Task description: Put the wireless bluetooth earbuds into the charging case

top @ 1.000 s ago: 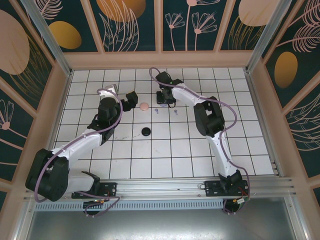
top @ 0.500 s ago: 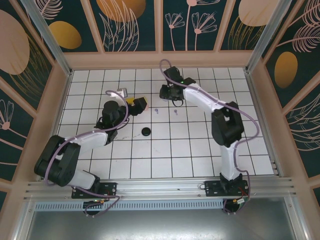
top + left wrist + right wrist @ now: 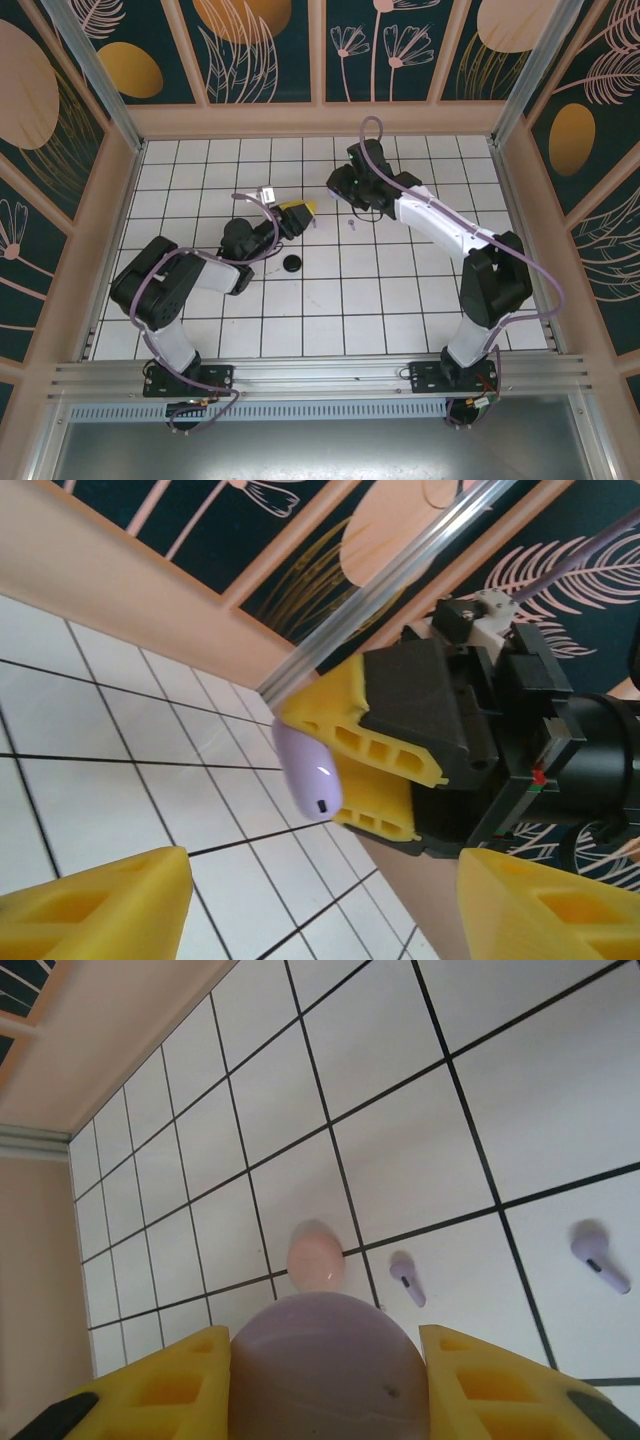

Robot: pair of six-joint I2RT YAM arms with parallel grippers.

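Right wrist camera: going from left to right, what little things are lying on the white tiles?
pink round case → first lilac earbud → second lilac earbud

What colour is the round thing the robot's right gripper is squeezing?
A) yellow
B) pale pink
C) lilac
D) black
C: in the right wrist view, the lilac case sits pinched between the yellow fingers of the right gripper, while the pink case lies apart on the table.
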